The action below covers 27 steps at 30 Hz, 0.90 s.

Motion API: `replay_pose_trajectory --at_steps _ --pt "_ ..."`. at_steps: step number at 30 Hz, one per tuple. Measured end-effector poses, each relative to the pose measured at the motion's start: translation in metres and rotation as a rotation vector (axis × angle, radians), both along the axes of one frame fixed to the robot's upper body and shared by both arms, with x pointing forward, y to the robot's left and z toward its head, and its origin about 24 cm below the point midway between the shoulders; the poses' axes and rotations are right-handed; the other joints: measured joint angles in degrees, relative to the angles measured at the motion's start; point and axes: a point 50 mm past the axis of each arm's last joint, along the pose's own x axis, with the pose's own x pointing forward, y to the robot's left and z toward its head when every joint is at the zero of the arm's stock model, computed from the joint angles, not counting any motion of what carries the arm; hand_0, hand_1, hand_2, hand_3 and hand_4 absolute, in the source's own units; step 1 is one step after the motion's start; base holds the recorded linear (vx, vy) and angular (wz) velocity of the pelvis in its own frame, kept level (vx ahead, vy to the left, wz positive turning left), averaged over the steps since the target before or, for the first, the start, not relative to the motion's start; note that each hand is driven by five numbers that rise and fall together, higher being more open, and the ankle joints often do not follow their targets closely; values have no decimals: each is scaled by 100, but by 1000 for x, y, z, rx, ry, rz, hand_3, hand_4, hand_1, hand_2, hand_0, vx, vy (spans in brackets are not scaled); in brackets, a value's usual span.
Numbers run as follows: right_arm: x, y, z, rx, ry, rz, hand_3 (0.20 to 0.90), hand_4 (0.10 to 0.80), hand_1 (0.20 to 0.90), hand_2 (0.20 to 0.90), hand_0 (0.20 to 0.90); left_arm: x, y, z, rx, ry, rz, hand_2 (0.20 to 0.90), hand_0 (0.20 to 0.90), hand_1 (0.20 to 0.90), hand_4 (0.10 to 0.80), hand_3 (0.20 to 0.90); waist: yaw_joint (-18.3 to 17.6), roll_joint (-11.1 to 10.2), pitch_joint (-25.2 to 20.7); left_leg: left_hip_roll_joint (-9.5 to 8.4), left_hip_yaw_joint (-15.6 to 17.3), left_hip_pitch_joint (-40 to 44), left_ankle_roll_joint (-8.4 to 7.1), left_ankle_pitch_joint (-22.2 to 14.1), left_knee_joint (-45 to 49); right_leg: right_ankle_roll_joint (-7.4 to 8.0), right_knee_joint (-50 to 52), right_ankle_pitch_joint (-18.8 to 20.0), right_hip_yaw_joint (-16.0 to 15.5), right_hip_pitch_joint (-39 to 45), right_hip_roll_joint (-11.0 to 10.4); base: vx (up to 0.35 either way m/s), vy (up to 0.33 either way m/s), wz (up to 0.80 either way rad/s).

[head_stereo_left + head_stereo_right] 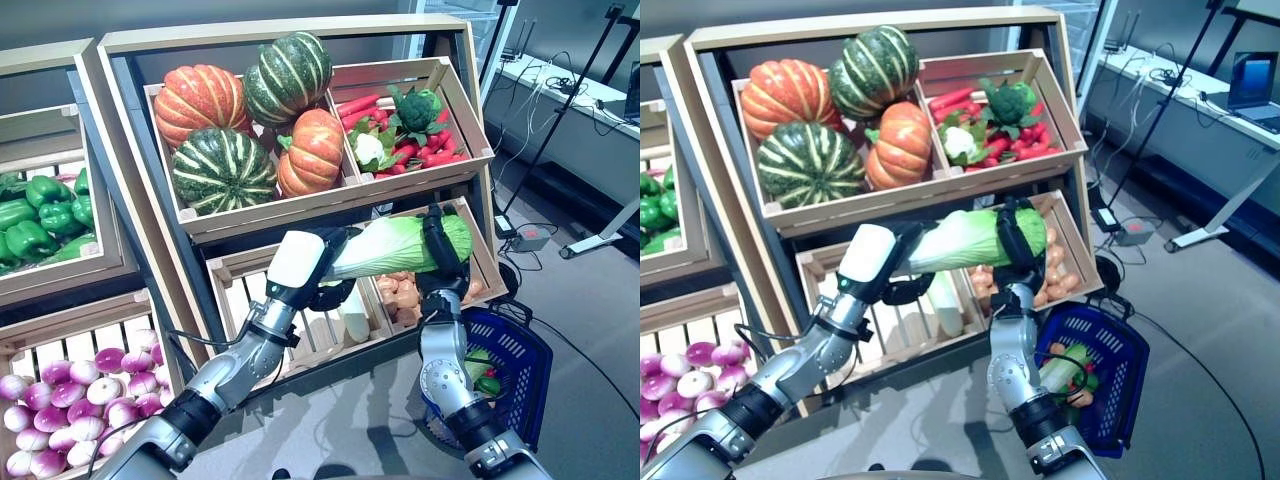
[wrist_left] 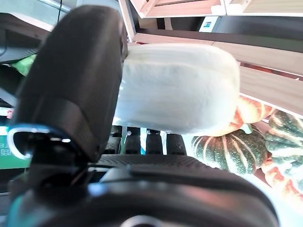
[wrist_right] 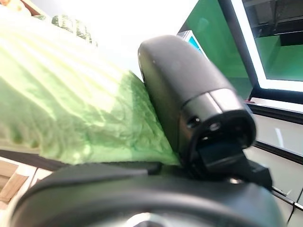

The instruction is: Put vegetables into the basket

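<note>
**Both hands closed on one cabbage, held level before the shelves**

The right hand (image 1: pixel 443 245) is seen wrapped round the leafy green end of a napa cabbage (image 1: pixel 392 246), fingers and thumb curled over it; this grasp is confirmed in the right wrist view, where green leaf fills the space under the thumb. The left hand (image 1: pixel 322 268) is closed on the pale white stem end of the same cabbage, the stem being pressed between thumb and fingers in the left wrist view. The cabbage is held roughly horizontal, clear of any crate, in front of the lower shelf.

Low on the right, beside the right arm, a blue basket (image 1: pixel 525 362) is noted on the floor, already holding some vegetables. It lies below the cabbage and slightly to the right.

Directly behind the cabbage, a lower crate of potatoes (image 1: pixel 403 294) is partly hidden by it and by the right hand. A slatted crate (image 1: pixel 315 325) beside it holds one pale vegetable (image 1: pixel 354 325).

Further back, the upper shelf carries pumpkins (image 1: pixel 250 125) in one crate, and carrots, broccoli and cauliflower (image 1: pixel 400 128) in the next. At far left, green peppers (image 1: pixel 40 218) and purple-white onions (image 1: pixel 70 405) are recorded.
</note>
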Motion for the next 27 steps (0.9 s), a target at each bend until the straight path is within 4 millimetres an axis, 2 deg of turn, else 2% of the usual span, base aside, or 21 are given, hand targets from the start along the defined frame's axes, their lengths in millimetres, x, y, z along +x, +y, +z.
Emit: replay_pose_trajectory --at_steps 1,2,3,11,19,22,27 --pt "0 0 0 1 0 -2 300 400 300 300 300 0 0 0 -1 1 -1 500 500 500 533 500 -1 0 0 0 0 -1 0 0 0 0 0 0 0 0 0 0 0 0" --pt "0 0 0 1 -1 -2 300 400 300 300 300 0 0 0 -2 2 -1 500 500 500 533 500 -5 0 0 0 0 -2 0 0 0 0 0 0 0 -1 0 0 0 0" --pt "0 0 0 1 -1 -2 300 400 300 300 300 0 0 0 -9 11 -2 900 900 900 800 900 -8 0 0 0 1 -2 0 0 0 0 0 0 0 -2 0 0 0 0" --pt "3 -12 -3 2 18 -53 300 400 300 300 300 -3 -8 3 -39 43 -50 900 900 900 800 900 11 1 0 0 6 -3 0 0 0 0 0 0 9 -9 0 0 0 0" --pt "4 -27 -2 2 15 -106 300 400 300 300 300 -2 -4 3 -24 43 -48 900 900 900 800 900 -37 2 -1 1 29 -9 0 0 0 0 1 0 31 -46 0 0 0 0" --pt "4 -38 -1 -21 10 -130 300 400 300 300 300 -1 3 0 3 54 -29 900 900 900 800 900 -42 4 -2 1 34 -5 0 0 0 0 1 0 34 -50 -1 0 0 0" --pt "4 -58 1 -23 7 -200 300 400 300 300 300 2 23 -19 69 127 60 900 900 900 800 900 -56 7 -4 4 56 8 0 0 0 0 1 1 61 -57 -1 0 0 0"
